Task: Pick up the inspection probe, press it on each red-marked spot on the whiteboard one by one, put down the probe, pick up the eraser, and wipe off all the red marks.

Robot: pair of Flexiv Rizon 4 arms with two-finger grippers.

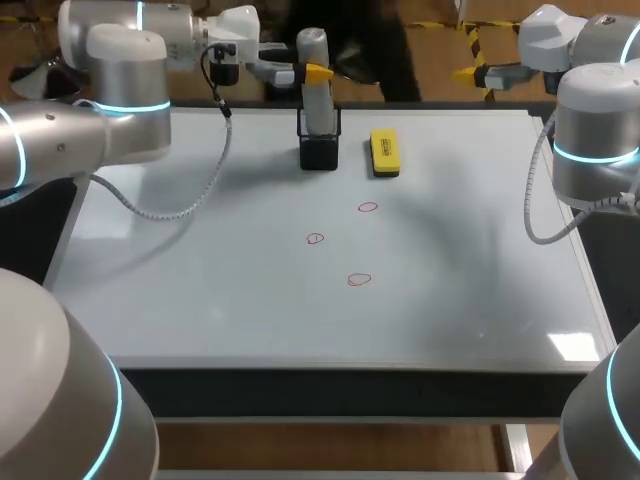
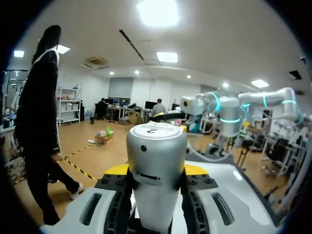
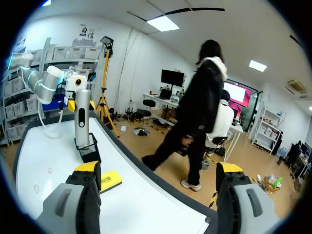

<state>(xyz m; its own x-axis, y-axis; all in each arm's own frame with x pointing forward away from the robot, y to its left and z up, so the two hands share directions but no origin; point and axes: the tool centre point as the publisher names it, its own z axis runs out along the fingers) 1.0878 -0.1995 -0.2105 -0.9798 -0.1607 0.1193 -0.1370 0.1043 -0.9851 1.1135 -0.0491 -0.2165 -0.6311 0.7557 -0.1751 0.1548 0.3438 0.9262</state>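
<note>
Step 1, probe pickup. Three red marks (image 1: 359,280) mid-whiteboard (image 1: 200,290), untouched. Far middle: inspection probe (image 1: 315,90) upright in black holder (image 1: 319,153), left gripper (image 1: 318,73) clamped on it. Eraser (image 1: 384,152) just right. Right gripper (image 3: 158,168) fingers apart, empty. Next, I'd say: lift straight up, clear of holder.

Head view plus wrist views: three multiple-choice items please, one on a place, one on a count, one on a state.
1. Where is the eraser? A) flat on the whiteboard, beside the black holder with the probe B) inside the holder C) at the whiteboard's near edge
2. How many red marks? A) one B) three C) six
3. The right gripper is A) shut on the eraser B) open, empty C) shut on the holder
Key: 1A, it lies beside the holder; 2B, three loops show; 3B, its fingers stand apart around nothing.
</note>
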